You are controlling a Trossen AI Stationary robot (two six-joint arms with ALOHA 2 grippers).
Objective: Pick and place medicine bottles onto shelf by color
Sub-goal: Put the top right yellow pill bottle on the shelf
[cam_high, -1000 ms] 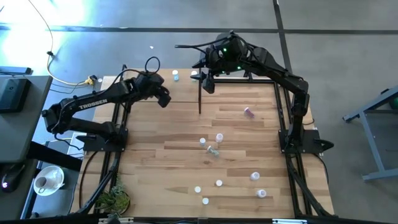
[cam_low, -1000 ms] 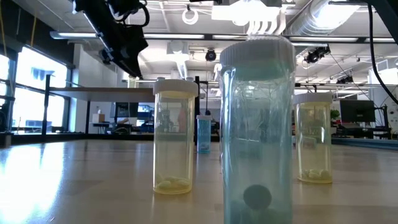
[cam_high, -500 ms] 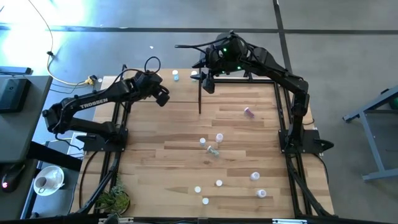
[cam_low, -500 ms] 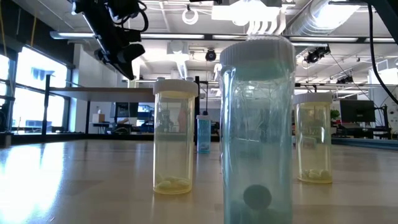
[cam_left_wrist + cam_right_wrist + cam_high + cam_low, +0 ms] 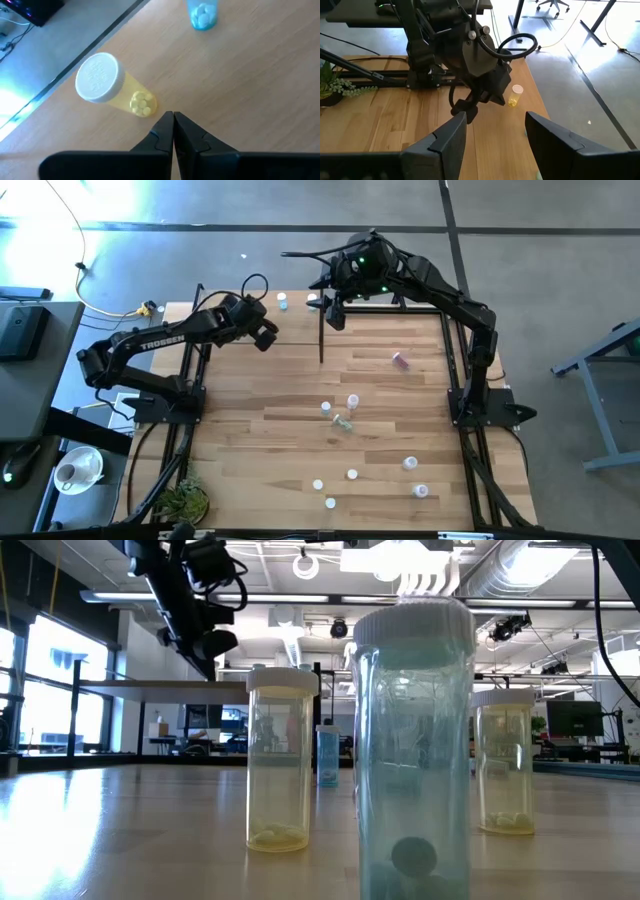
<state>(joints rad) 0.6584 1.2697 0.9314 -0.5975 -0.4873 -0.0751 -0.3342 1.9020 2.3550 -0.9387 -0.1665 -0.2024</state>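
Since a second ago, your left gripper (image 5: pixel 266 337) has drawn its fingers (image 5: pixel 165 131) fully together on nothing and shifted slightly toward the far edge of the table (image 5: pixel 260 440). It hangs above the far left corner, its tips pressed flat against each other just beside a yellow bottle (image 5: pixel 112 91) with a white cap — the bottle stands free on the wood, untouched. A light blue bottle (image 5: pixel 202 13) with pale pills inside stands a little farther off.

Your right gripper (image 5: pixel 333 314) hovers at the far middle of the table, fingers (image 5: pixel 451 136) about half open with nothing between them. From its wrist you see the left arm's head and the same yellow bottle (image 5: pixel 514 95) near the table's corner.

The rest of the medicine bottles lie scattered on the planks: a pink one (image 5: pixel 400 361) on its side toward the right, three (image 5: pixel 340 410) clustered near the middle, and five more (image 5: pixel 352 475) spread along the near part. At table level, a blue-green bottle (image 5: pixel 413 750) fills the foreground, flanked by two yellow bottles (image 5: pixel 279 760), with a small blue one (image 5: pixel 327 755) behind.

A thin black upright post (image 5: pixel 321 335) stands near the right gripper at the far edge — you cannot make out the shelf board itself.
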